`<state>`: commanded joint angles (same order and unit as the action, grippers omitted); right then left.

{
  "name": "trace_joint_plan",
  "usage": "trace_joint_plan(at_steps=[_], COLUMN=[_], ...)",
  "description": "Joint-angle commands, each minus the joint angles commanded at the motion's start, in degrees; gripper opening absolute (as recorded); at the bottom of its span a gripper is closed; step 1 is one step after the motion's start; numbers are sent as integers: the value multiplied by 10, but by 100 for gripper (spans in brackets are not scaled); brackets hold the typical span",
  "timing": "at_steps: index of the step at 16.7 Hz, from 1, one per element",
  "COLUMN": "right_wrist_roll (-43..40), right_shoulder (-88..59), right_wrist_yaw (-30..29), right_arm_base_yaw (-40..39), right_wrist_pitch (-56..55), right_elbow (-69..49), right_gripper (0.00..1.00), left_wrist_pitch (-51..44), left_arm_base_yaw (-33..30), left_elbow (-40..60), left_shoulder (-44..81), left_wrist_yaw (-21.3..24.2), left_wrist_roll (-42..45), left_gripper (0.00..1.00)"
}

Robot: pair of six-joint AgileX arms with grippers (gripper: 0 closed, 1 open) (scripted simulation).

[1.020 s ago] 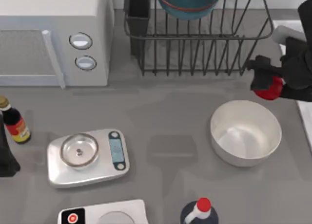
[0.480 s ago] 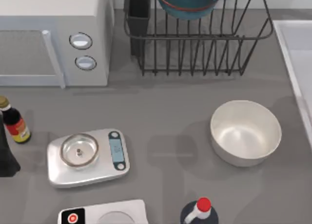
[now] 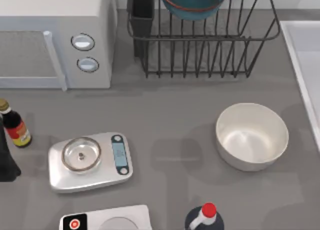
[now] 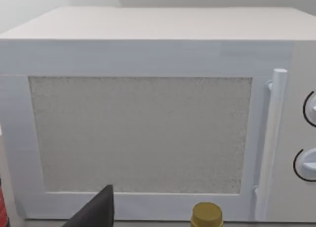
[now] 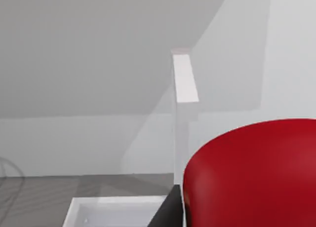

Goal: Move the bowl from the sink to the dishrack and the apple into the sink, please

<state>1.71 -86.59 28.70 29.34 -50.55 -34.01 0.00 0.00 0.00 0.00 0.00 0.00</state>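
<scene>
The teal-blue bowl (image 3: 194,1) with its red-orange line stands tilted among the bars of the dark wire dishrack (image 3: 205,45) at the back. The pale sink (image 3: 306,50) runs along the table's right edge. In the right wrist view the glossy red apple (image 5: 252,172) looms very close, above the sink's white rim (image 5: 116,203). My right gripper is shut on the apple, and one of its dark fingers (image 5: 170,209) shows beside the fruit. My left arm (image 3: 6,160) is parked at the table's left edge, facing the microwave.
A white microwave (image 3: 55,35) fills the back left. A large white bowl (image 3: 251,135) sits right of centre, a kitchen scale (image 3: 90,161) left of centre. A dark sauce bottle (image 3: 14,125) stands at far left, a red-capped bottle (image 3: 205,216) at the front.
My right gripper, holding the apple near the dishrack's right end a second ago, has moved off the top view toward the sink. Nothing else has moved.
</scene>
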Motion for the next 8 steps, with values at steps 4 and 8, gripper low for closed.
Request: trace_joint_plan(at_steps=[4,8], right_wrist_roll=[-7,-5], right_shoulder=[11,1], right_wrist_yaw=[0,0], right_arm_base_yaw=[8,7], right_wrist_pitch=[-14,-21], right_elbow=[-1,-1], right_gripper=[0,0], left_wrist_pitch=[0,0], left_arm_base_yaw=[0,0], left_elbow=[0,0], left_shoulder=[0,0], left_wrist_yaw=[0,0], left_wrist_roll=[0,0], left_gripper=[100,100])
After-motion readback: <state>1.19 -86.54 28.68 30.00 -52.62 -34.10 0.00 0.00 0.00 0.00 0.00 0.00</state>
